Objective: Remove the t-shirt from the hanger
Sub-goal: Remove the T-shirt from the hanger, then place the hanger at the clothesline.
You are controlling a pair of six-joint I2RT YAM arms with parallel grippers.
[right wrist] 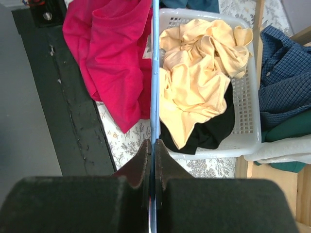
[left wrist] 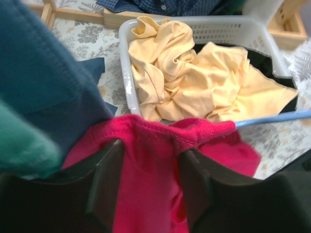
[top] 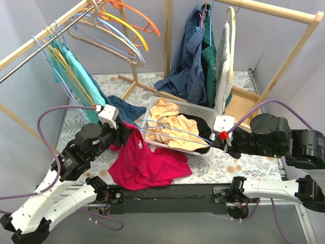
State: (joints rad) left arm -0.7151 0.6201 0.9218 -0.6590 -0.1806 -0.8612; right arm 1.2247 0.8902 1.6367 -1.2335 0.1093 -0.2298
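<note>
1. My right gripper [right wrist: 153, 145] is closed tight on one end of the thin blue hanger [right wrist: 155, 73].
2. In the top view the hanger's long way goes from my right gripper at 3 o'clock over to 9 o'clock, across the front of the white basket [top: 198, 109].
3. The t-shirt [top: 144, 162] is on that far 9 o'clock end of the hanger. It is bright pink-red.
4. My left gripper [top: 127, 133] is right at the top of the t-shirt, so my left arm is much nearer to it than my right arm.
5. In my left wrist view, a fold of the red neck part sits between my two fingers [left wrist: 109, 174]. The fingers stand a bit apart with cloth between them. I cannot tell if they squeeze it yet.
6. The blue hanger tip pokes out of the red cloth toward 3 o'clock in that view.
7. I think the t-shirt must slide off toward 9 o'clock, away from my right gripper.
8. The t-shirt looks soft and crumpled. Most of it droops down toward 5 o'clock from my left gripper and lies in a heap on the flowery worktop [top: 223, 165], just beside the basket.
</note>
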